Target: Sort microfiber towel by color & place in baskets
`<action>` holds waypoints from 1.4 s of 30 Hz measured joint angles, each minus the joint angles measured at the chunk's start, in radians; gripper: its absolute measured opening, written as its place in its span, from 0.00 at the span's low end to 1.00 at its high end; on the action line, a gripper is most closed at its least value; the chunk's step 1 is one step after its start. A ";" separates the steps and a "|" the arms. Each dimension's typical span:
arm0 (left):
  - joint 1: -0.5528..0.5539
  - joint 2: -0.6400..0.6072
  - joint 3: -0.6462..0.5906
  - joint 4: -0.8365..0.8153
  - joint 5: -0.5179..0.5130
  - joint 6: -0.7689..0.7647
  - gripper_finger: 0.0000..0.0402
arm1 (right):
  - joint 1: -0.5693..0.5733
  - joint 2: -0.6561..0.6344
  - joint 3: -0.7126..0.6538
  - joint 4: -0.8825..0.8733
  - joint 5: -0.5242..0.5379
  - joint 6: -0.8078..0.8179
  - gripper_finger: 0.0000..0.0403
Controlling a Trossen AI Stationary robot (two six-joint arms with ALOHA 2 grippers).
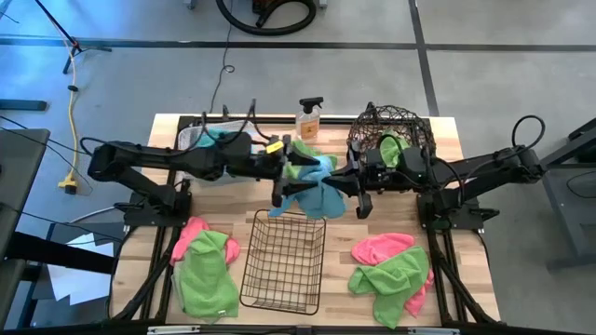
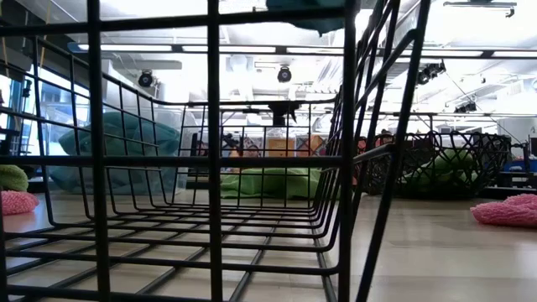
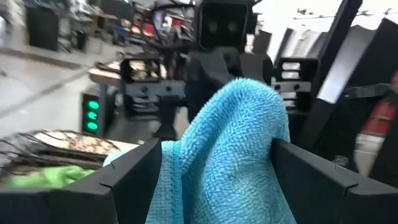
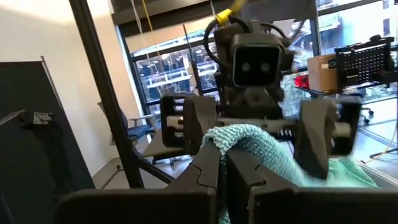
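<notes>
A blue towel (image 1: 312, 191) hangs in mid-air over the middle of the worktop (image 1: 452, 242), just above the far end of the black grid basket (image 1: 284, 261). The right gripper (image 1: 352, 191) has its jaws pinched tight on one fold of it. The left gripper (image 1: 281, 181) faces it from the other side with its jaws spread wide, the cloth draped between the fingers (image 3: 127, 180) rather than clamped. A green towel (image 1: 303, 158) lies just behind the blue one. The clear bin (image 1: 191, 140) at the far left holds teal cloth, and the round wire basket (image 1: 391, 130) at the far right holds green. An orange spray bottle (image 1: 309, 119) stands between them. Near the front edge, pink and green towels sit in a heap at the left (image 1: 205, 265) and another at the right (image 1: 391, 270).
</notes>
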 joint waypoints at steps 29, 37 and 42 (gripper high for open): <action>-0.006 0.070 0.004 0.115 0.029 0.072 0.04 | 0.000 -0.003 0.000 0.011 0.045 -0.022 0.04; 0.023 -0.023 0.003 -0.132 -0.019 0.122 0.01 | 0.000 -0.089 0.002 -0.064 0.161 0.003 0.27; 0.028 -0.132 0.000 -0.247 -0.082 0.173 0.01 | 0.000 -0.170 0.002 -0.155 0.162 0.002 0.48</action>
